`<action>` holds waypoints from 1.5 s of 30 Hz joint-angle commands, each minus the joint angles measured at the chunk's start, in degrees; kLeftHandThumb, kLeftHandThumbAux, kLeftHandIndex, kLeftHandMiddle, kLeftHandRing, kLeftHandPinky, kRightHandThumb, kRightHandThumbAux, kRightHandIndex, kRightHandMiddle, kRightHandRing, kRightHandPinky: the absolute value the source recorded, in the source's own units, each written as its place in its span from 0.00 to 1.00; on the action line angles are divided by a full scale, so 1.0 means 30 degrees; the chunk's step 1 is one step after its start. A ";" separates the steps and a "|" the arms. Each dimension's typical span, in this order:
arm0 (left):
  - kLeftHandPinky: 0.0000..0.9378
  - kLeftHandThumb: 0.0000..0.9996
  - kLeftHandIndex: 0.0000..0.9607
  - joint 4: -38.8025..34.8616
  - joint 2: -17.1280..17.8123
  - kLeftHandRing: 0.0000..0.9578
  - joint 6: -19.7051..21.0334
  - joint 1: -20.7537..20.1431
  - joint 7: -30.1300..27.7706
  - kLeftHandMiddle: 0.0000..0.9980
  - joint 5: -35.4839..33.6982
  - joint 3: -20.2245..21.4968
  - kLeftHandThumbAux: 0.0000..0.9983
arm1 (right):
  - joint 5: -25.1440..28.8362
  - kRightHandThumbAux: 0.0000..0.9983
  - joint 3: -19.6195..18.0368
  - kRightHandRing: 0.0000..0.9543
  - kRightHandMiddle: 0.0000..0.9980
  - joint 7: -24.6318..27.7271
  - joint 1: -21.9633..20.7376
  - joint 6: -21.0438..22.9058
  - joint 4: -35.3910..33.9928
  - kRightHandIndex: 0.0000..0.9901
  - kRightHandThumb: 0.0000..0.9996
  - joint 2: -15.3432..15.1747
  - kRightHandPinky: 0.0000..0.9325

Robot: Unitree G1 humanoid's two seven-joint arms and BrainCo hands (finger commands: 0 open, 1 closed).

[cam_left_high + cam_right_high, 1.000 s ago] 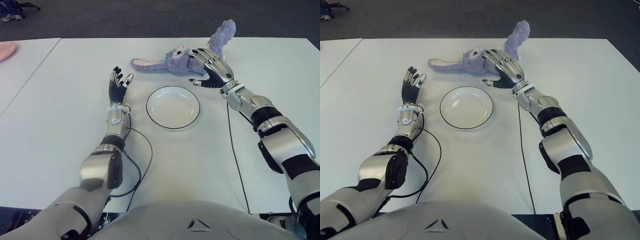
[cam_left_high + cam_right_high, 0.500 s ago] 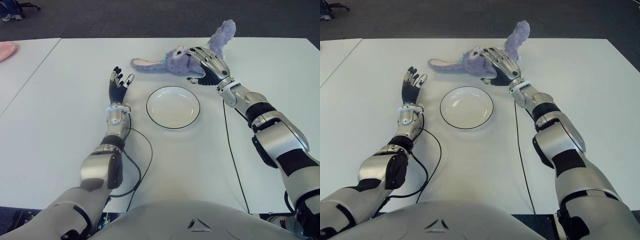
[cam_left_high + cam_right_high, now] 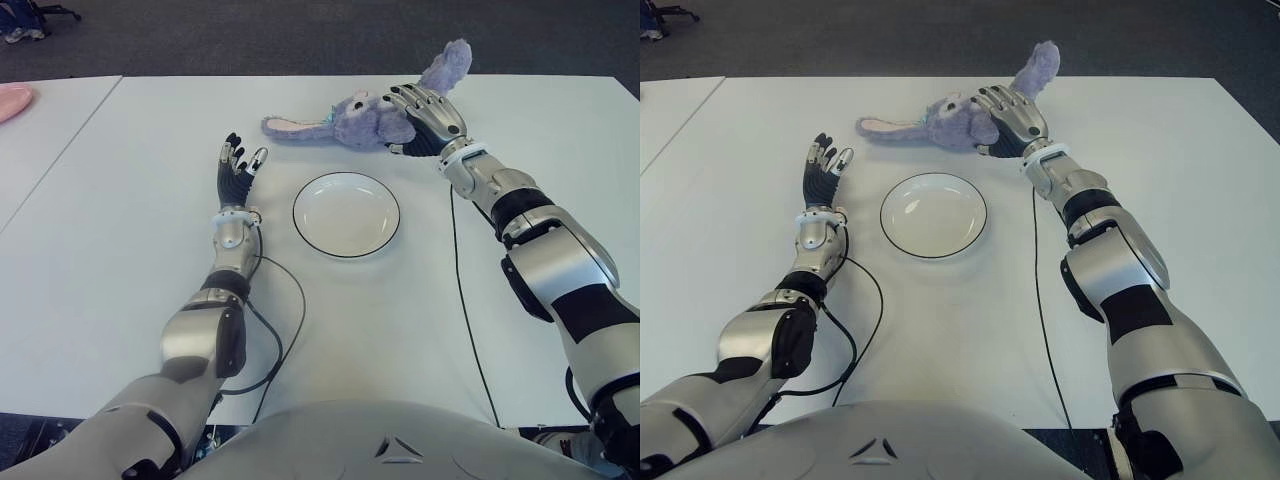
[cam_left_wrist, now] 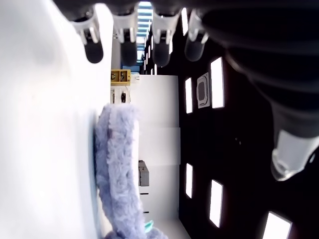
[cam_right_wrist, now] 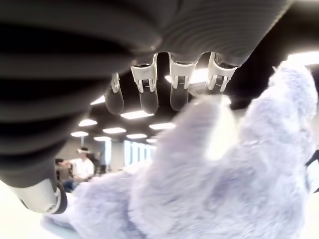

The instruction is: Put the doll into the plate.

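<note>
Currently the doll [image 3: 365, 120], a purple plush rabbit, lies on the white table [image 3: 120, 260] at its far side, beyond the plate [image 3: 346, 214] and apart from it. One long ear stretches toward the robot's left along the table, the doll's other end sticks up and away toward the far right edge.

Reaching well forward, the right arm is stretched nearly straight, forearm angled inward, so that the right hand [image 3: 428, 118] sits over the doll's right flank, back of the hand upward. Its fingers [image 5: 178, 87] arch over the plush body with the tips hanging just above the fur, while the thumb shows lower and to one side; in the right wrist view they are curved but not yet pressed closed, so the hand cups the doll loosely rather than clamping it. Whether the palm touches the fur cannot be told.

Meanwhile the left hand [image 3: 236, 170] shows left of the plate, forearm pointing straight ahead, palm side facing inward. Its fingers [image 4: 92, 40] are extended and slightly spread, holding nothing, with the doll's ear visible well beyond them.

The plate is white with a thin dark rim and holds nothing. Thin black cables [image 3: 275, 330] trail along the table from each forearm toward the robot's body.
</note>
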 commanded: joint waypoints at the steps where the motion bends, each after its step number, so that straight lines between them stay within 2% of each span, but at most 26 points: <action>1: 0.09 0.00 0.05 0.2926 -0.1989 0.10 0.2424 0.4278 -0.0633 0.10 -0.0619 0.0401 0.57 | 0.0237 0.62 0.0022 0.00 0.00 0.1499 -0.0620 0.1187 0.0607 0.08 0.35 0.0215 0.00; 6: 0.08 0.00 0.06 0.2923 -0.1981 0.10 0.2288 0.4306 -0.0661 0.10 -0.0550 0.0379 0.57 | 0.0153 0.63 0.0105 0.00 0.00 0.1741 -0.0656 0.1481 0.0655 0.10 0.36 0.0179 0.00; 8: 0.08 0.00 0.06 0.2910 -0.1952 0.10 0.2095 0.4354 -0.0583 0.10 -0.0354 0.0214 0.57 | -0.0152 0.63 0.0336 0.00 0.00 0.1611 -0.0282 0.2074 0.0867 0.11 0.37 0.0056 0.00; 15: 0.08 0.00 0.06 0.2912 -0.1931 0.09 0.2079 0.4421 -0.0384 0.10 -0.0200 0.0058 0.57 | -0.0393 0.61 0.0606 0.00 0.04 0.1890 -0.0162 0.2836 0.1050 0.20 0.45 -0.0129 0.00; 27: 0.07 0.00 0.06 0.2891 -0.1912 0.09 0.1915 0.4603 -0.0044 0.10 0.0107 -0.0313 0.55 | 0.0333 0.62 0.0053 0.00 0.08 0.2906 -0.0082 0.3200 0.1082 0.26 0.55 -0.0426 0.00; 32: 0.06 0.00 0.06 0.2937 -0.1871 0.09 0.2072 0.4574 -0.0211 0.10 0.0020 -0.0245 0.55 | 0.0874 0.64 -0.0511 0.05 0.10 0.3406 0.0051 0.3159 0.1066 0.26 0.57 -0.0506 0.11; 39: 0.05 0.00 0.06 0.2934 -0.1905 0.09 0.2078 0.4560 -0.0332 0.10 -0.0136 -0.0110 0.54 | 0.1588 0.66 -0.1391 0.21 0.19 0.3770 0.0728 0.3174 0.1087 0.28 0.59 -0.0521 0.32; 42: 0.05 0.00 0.06 0.2932 -0.1891 0.09 0.1961 0.4578 -0.0521 0.10 -0.0124 -0.0129 0.54 | 0.2069 0.70 -0.1880 0.40 0.32 0.3994 0.1046 0.3125 0.1097 0.37 0.67 -0.0427 0.49; 43: 0.05 0.00 0.06 0.2930 -0.1886 0.09 0.1942 0.4582 -0.0552 0.10 -0.0119 -0.0137 0.53 | 0.2152 0.69 -0.1958 0.47 0.39 0.4042 0.1087 0.3107 0.1094 0.39 0.73 -0.0414 0.56; 45: 0.05 0.00 0.06 0.2929 -0.1893 0.09 0.1910 0.4585 -0.0631 0.10 -0.0125 -0.0140 0.53 | 0.2411 0.69 -0.2224 0.55 0.46 0.4218 0.1187 0.3001 0.1083 0.41 0.78 -0.0410 0.64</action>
